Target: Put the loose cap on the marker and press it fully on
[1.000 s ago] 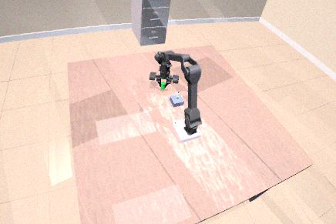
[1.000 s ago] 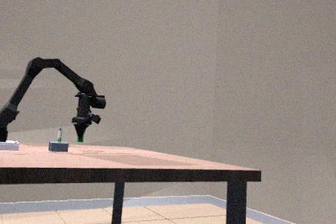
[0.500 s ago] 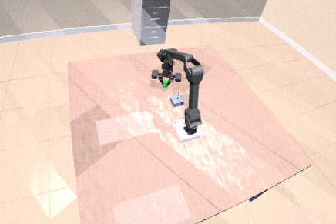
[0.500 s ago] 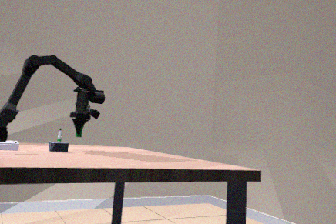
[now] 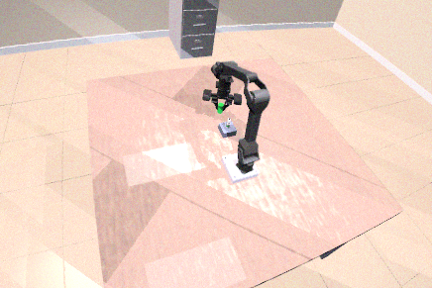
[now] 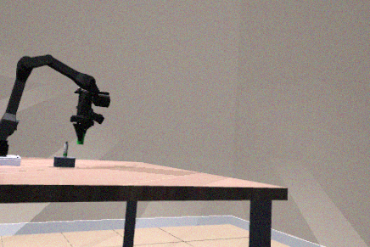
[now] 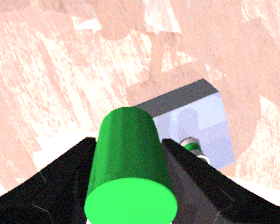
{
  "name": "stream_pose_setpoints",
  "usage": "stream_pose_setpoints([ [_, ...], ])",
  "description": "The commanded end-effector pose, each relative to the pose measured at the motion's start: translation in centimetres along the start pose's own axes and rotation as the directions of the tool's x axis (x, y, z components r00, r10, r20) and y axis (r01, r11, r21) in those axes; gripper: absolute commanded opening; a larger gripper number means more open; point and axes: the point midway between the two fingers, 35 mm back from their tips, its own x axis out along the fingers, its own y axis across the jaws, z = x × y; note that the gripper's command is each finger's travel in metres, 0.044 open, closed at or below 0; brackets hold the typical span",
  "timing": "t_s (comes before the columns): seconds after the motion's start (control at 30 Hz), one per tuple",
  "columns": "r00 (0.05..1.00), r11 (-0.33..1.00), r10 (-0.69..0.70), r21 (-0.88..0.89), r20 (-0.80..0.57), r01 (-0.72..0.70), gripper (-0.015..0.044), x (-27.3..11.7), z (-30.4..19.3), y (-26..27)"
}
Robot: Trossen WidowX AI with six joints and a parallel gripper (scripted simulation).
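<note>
A green cap (image 5: 220, 108) (image 6: 81, 141) (image 7: 131, 155) is held upright between the fingertips of my gripper (image 5: 221, 105) (image 6: 80, 137) (image 7: 128, 147), which is shut on it. The cap is in the air, clear of the table and higher than the marker's tip in the exterior view. The marker (image 5: 229, 122) (image 6: 65, 149) (image 7: 192, 146), white and grey with a green band, stands upright in the blue-grey holder block (image 5: 227, 129) (image 6: 64, 162) (image 7: 220, 120). The cap is off to one side of the marker. In the wrist view a finger hides part of the marker and block.
The arm's white base plate (image 5: 241, 175) (image 6: 10, 160) sits on the table (image 5: 277, 90) (image 6: 140, 175), with the holder block between it and the gripper in the exterior view. A filing cabinet (image 5: 199, 1) stands on the floor beyond the table.
</note>
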Motion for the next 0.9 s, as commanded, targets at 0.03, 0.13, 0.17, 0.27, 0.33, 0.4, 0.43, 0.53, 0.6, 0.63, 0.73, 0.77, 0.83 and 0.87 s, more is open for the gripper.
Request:
stream_pose_setpoints([
  [0.03,1.000,1.000,0.003,-0.007,-0.003,-0.003,0.0000,-0.8,-1.1,-1.4],
  [0.13,1.000,1.000,0.002,-0.009,-0.003,-0.002,0.0000,-1.2,-1.6,-2.1],
  [0.17,1.000,1.000,0.002,-0.009,-0.002,-0.002,0.0000,-1.4,-1.8,-2.4],
  [0.27,1.000,1.000,0.001,-0.011,-0.002,-0.001,0.0000,-1.7,-2.4,-3.1],
  [0.33,1.000,1.000,0.001,-0.012,-0.002,-0.001,0.0000,-1.9,-2.8,-3.5],
  [0.4,1.000,1.000,0.001,-0.013,-0.002,-0.001,0.0000,-2.2,-3.2,-4.0],
  [0.43,1.000,1.000,0.001,-0.014,-0.002,-0.001,0.0000,-2.3,-3.4,-4.2],
  [0.53,1.000,1.000,0.000,-0.016,-0.002,0.000,0.0000,-2.5,-4.0,-4.8],
  [0.6,1.000,1.000,0.000,-0.017,-0.002,0.000,0.0000,-2.7,-4.2,-5.1],
  [0.63,1.000,1.000,0.000,-0.017,-0.002,0.000,0.0000,-2.7,-4.3,-5.1],
  [0.73,1.000,1.000,0.000,-0.017,-0.002,0.000,0.0000,-2.6,-4.3,-5.1],
  [0.77,1.000,1.000,0.000,-0.017,-0.002,0.000,0.0000,-2.4,-4.3,-5.1],
  [0.83,1.000,1.000,0.000,-0.017,-0.002,0.000,0.0000,-2.2,-4.3,-5.1],
  [0.87,1.000,1.000,0.000,-0.017,-0.002,0.000,0.0000,-2.1,-4.3,-5.1],
])
